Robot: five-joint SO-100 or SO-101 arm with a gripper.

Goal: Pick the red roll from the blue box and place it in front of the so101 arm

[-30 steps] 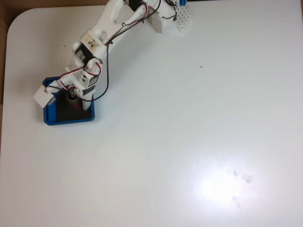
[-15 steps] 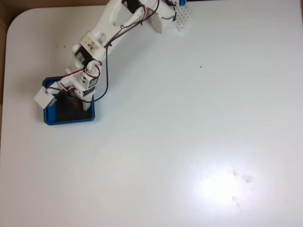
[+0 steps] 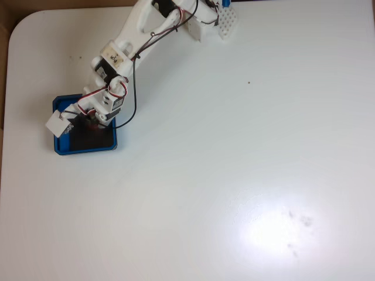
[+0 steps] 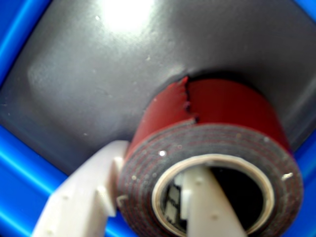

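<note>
The blue box [image 3: 85,151] sits at the left of the white table in the fixed view, and the so101 arm [image 3: 126,41] reaches down from the top edge into it. My gripper [image 3: 94,122] covers most of the red roll there. Seen from the wrist, the red roll [image 4: 222,106] rests on the box's black floor [image 4: 98,64] inside the blue rim [image 4: 19,163]. My gripper [image 4: 148,165] is shut on the roll's wall. One white finger [image 4: 89,192] presses its outer side and the other finger [image 4: 202,202] stands inside the pale core.
A white perforated block [image 3: 227,23] stands by the arm's base at the top. The table's rounded left edge [image 3: 7,70] runs close to the box. Open white tabletop [image 3: 234,164] spreads to the right and below the arm.
The wrist and its white camera block have shifted slightly down and to the right over the box, with the gripper closing on the roll.
</note>
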